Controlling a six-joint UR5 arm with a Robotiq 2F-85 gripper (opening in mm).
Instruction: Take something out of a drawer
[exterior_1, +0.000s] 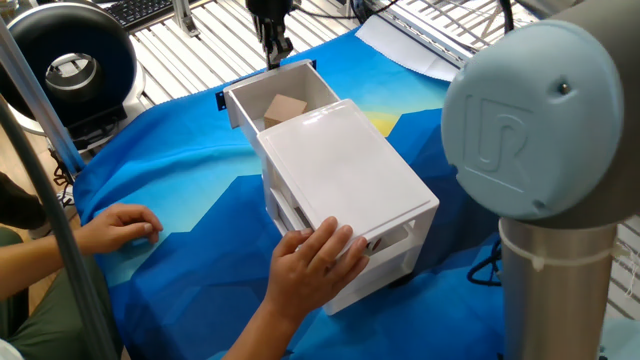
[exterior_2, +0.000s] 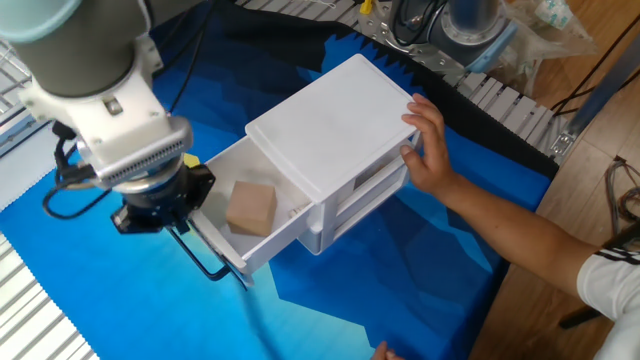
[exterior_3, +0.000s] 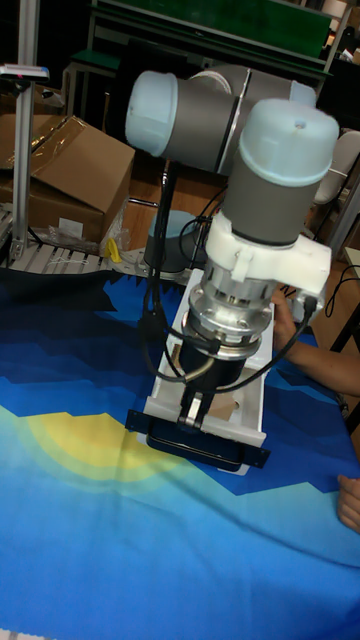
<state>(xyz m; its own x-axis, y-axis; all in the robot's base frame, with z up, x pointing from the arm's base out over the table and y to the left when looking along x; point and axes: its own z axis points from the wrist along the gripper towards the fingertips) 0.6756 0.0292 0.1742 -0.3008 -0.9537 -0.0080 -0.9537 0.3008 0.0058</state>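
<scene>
The white drawer unit (exterior_1: 345, 170) stands on a blue cloth. Its top drawer (exterior_1: 240, 108) is pulled out, and a small wooden cube (exterior_1: 283, 107) lies inside. The other fixed view shows the cube (exterior_2: 250, 207) in the open drawer (exterior_2: 258, 250). My gripper (exterior_1: 272, 60) points down at the drawer's front, shut and hooked behind the black handle (exterior_2: 212, 266). In the tall view the gripper (exterior_3: 194, 415) hangs over the handle (exterior_3: 205, 452) and covers most of the cube (exterior_3: 229, 408).
A person's hand (exterior_1: 315, 260) presses on the unit's rear end, and another hand (exterior_1: 115, 225) rests on the cloth at the left. A black round device (exterior_1: 70, 65) stands at the back left. The arm's large joint (exterior_1: 545, 120) fills the right foreground.
</scene>
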